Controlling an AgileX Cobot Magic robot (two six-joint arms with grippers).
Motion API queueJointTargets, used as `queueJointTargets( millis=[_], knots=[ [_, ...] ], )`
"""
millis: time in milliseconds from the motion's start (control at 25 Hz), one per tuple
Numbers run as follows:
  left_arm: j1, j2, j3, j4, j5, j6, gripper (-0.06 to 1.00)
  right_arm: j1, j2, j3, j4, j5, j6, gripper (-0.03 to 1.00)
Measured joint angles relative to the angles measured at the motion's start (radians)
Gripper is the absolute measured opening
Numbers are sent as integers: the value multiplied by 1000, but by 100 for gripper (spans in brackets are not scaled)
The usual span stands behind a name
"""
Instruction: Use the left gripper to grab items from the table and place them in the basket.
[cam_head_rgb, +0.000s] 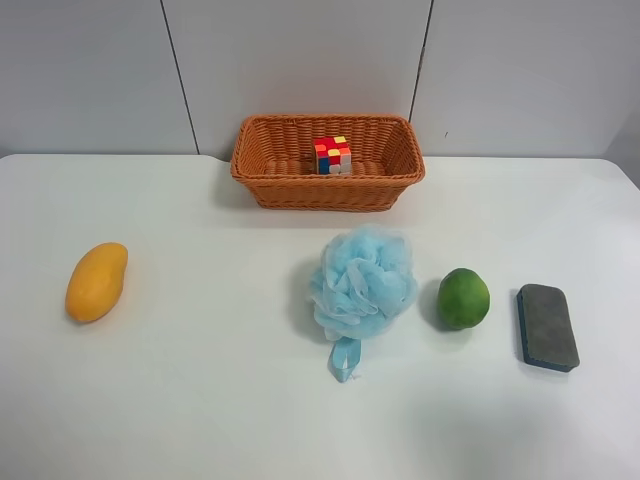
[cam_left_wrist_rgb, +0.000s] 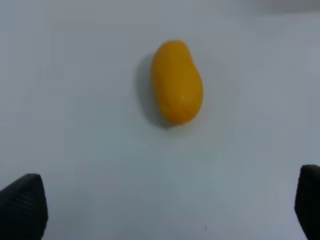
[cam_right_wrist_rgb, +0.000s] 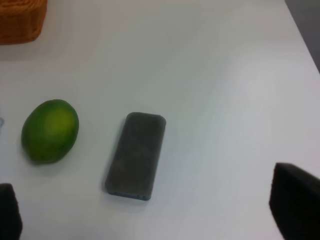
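The wicker basket (cam_head_rgb: 327, 190) stands at the back of the white table (cam_head_rgb: 200, 380) with the puzzle cube (cam_head_rgb: 332, 155) inside it. The mango (cam_head_rgb: 97, 281) lies at the exterior high view's left. The blue bath puff (cam_head_rgb: 362, 282), green fruit (cam_head_rgb: 463, 298) and grey-and-blue sponge (cam_head_rgb: 547, 326) lie in a row toward the right. No arm shows in the exterior high view. My left gripper (cam_left_wrist_rgb: 165, 210) is open and empty, away from the mango (cam_left_wrist_rgb: 177, 81). My right gripper (cam_right_wrist_rgb: 150, 210) is open and empty, high above the table, with the green fruit (cam_right_wrist_rgb: 50, 131) beside the sponge.
A grey panelled wall runs behind the table. A corner of the basket (cam_right_wrist_rgb: 20, 20) shows in the right wrist view. The table's edge (cam_right_wrist_rgb: 305, 35) is near the sponge's side.
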Motion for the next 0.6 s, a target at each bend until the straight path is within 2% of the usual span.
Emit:
queueJointTargets(
  millis=[160,600],
  knots=[
    [0,-75,2,-1,0,0,99,0,0,0,0,0,0,99],
    [0,-76,5,-2,0,1,99,0,0,0,0,0,0,99]
  ],
)
